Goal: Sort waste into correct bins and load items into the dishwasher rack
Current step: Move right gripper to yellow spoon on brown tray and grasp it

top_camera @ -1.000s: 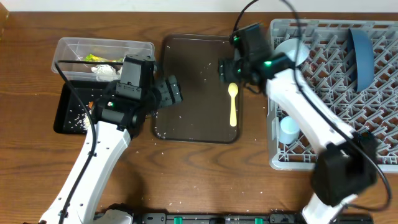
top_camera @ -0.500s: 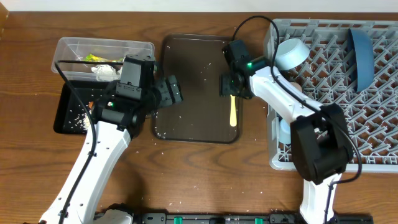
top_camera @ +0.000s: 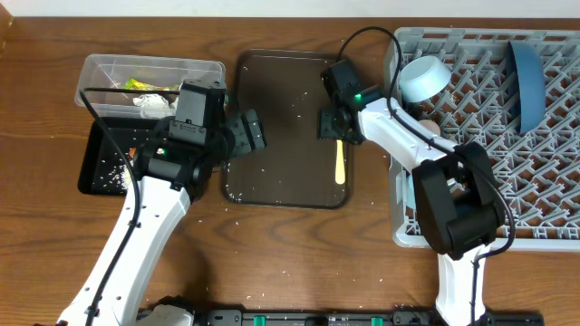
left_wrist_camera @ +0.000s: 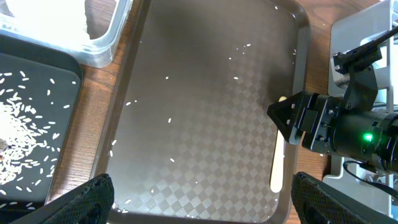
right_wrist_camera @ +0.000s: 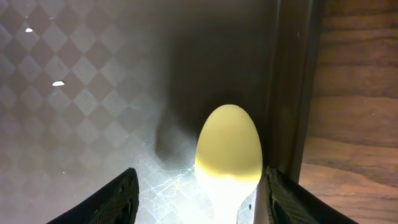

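Brown wood is our counter. On it sits a big brown tray, and a yellow spoon lies near the tray's right edge. Our right jaws are spread, one on each side of the spoon's round end. Our left jaws are spread wide too, over the tray's left side, with nothing between them. Bits of rice lie in the black tray beside the clear tub. A bowl and a blue plate sit in the grey rack.
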Controlling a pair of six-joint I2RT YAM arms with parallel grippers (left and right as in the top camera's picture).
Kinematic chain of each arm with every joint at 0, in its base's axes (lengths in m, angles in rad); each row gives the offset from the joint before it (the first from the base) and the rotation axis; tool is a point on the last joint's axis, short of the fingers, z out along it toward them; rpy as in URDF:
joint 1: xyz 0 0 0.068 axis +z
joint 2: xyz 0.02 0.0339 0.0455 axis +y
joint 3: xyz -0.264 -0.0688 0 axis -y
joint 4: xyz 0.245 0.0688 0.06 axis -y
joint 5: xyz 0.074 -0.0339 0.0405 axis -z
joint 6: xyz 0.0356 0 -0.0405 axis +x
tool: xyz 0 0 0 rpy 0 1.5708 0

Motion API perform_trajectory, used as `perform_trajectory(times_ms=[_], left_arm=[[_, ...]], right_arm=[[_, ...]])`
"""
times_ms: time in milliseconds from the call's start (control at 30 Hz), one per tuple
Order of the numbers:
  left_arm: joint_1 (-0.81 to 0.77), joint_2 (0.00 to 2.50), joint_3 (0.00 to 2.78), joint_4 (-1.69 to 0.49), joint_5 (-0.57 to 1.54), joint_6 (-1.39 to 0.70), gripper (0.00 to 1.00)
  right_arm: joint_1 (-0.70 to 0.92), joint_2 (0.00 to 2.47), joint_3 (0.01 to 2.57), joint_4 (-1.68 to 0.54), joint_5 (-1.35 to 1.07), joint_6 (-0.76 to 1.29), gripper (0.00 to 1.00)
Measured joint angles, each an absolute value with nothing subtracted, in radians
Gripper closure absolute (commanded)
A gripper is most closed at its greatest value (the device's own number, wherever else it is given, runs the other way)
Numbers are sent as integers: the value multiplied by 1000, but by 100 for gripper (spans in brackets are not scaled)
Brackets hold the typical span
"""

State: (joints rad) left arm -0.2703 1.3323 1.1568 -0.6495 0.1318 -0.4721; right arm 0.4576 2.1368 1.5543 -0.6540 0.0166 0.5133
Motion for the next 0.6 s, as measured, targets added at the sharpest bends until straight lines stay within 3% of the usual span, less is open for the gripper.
perform_trajectory(times_ms=[200, 600], left_arm=[[-270, 1332, 1157, -649, 132, -472, 7], [-270, 1332, 1157, -649, 132, -472, 7]], right_arm=[[458, 2154, 1554, -661, 17, 542, 44], [457, 2156, 1554, -669, 20, 568, 78]])
